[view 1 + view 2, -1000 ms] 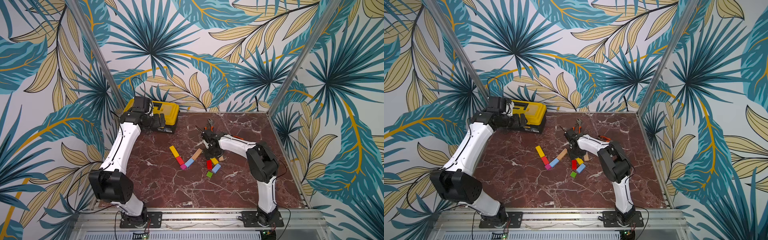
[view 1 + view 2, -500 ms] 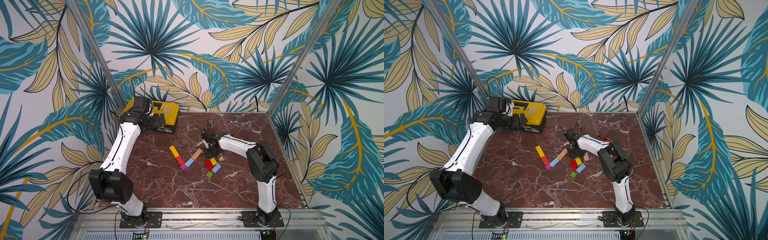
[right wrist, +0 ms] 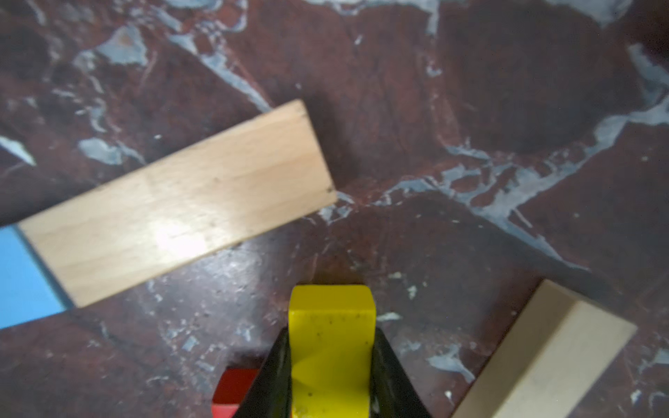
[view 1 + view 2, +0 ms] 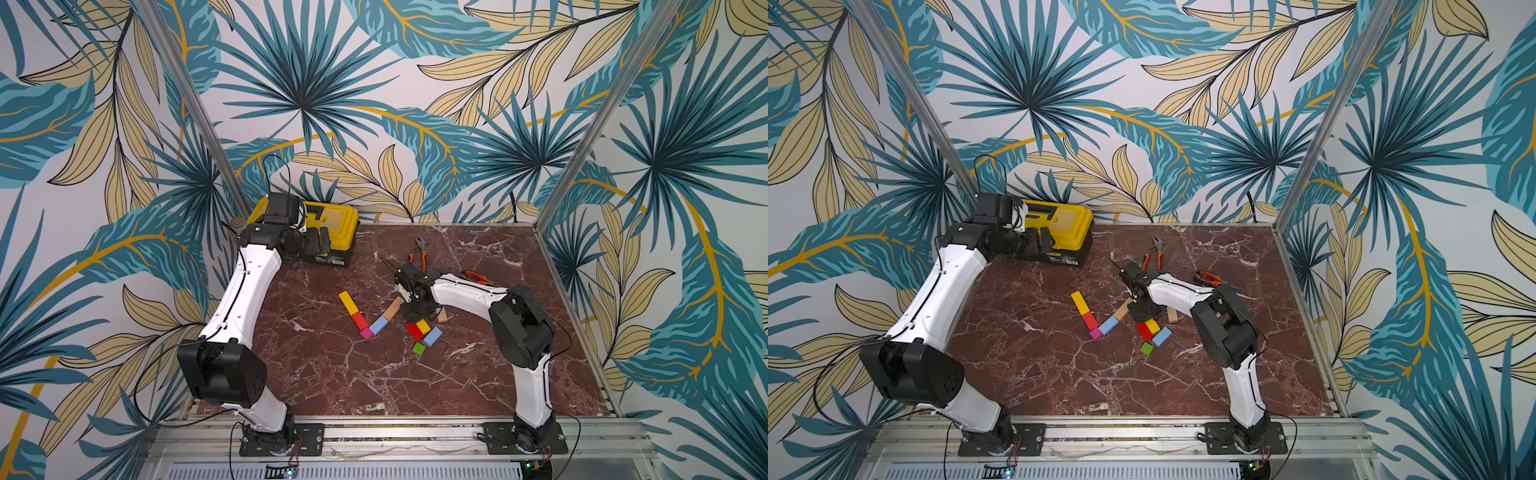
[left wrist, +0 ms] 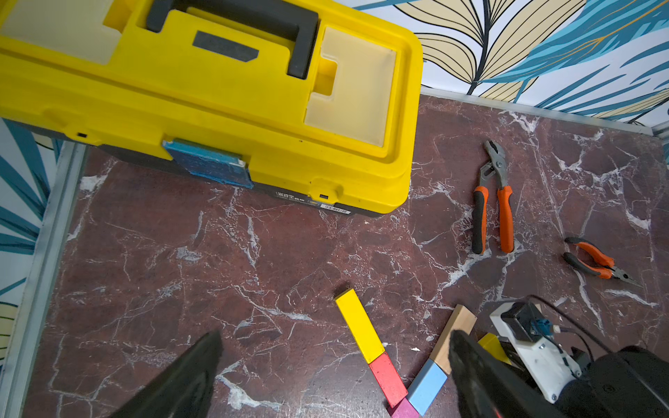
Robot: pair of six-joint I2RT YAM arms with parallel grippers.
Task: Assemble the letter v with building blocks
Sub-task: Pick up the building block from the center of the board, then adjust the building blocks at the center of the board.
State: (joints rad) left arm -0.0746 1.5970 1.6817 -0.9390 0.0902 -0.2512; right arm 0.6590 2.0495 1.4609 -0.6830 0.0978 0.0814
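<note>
In both top views the letter v lies mid-table: a yellow bar [image 4: 348,302] and red block [image 4: 359,321] form one arm. A magenta cube [image 4: 366,333] is the point, and a light-blue block [image 4: 378,326] and plain-wood bar [image 4: 392,308] form the other arm. To its right lie loose building blocks: red [image 4: 414,331], light-blue [image 4: 432,336], a green cube [image 4: 419,348] and a wood bar [image 4: 442,316]. My right gripper [image 3: 331,336] is low over this cluster, shut on a yellow block [image 3: 331,315]. My left gripper [image 5: 335,338] hangs open by the toolbox, holding nothing.
A yellow toolbox [image 4: 332,226] stands at the back left corner. Orange-handled pliers [image 4: 420,252] lie behind the right gripper, and a smaller pair [image 4: 478,277] lies beside the right arm. Metal posts and patterned walls bound the marble table [image 4: 332,382].
My right gripper has closed its jaws onto the yellow block in the loose cluster. The left arm and the v have not moved.
</note>
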